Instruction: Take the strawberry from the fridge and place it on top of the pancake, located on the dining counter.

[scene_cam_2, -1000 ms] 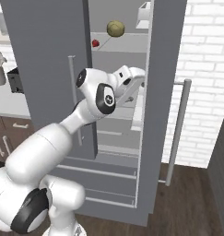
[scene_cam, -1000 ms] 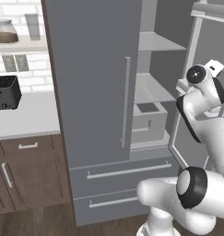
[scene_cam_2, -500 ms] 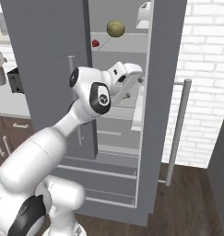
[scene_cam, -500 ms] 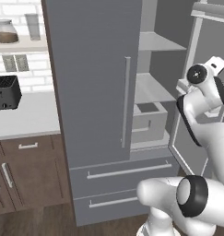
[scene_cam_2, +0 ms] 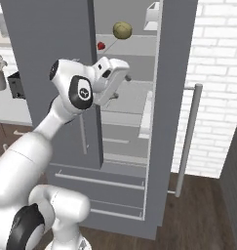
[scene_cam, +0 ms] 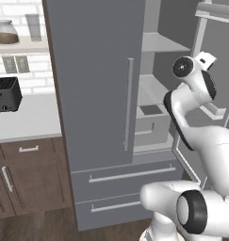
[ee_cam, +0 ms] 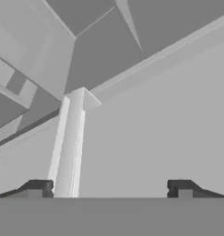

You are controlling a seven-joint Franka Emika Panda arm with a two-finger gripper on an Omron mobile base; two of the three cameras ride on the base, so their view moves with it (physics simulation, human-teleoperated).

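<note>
You're looking into the fridge (ee_cam: 145, 138), pale grey inner side of the open door across most of the pic, white door rack sticking out from it, gripper (ee_cam: 111, 188) fingertips (ee_cam: 37, 186) wide apart, nothing btw them

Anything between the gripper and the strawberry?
No. In the right base view, the open gripper sits below the strawberry, which rests on the upper fridge shelf beside a green fruit; the stretch between is bare.

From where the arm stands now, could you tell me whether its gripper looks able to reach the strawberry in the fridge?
Probably yes. The fridge has its right door open, and the strawberry sits exposed on an upper shelf beside an olive-green fruit. The gripper is open, just below that shelf, with nothing visible between them.
</note>
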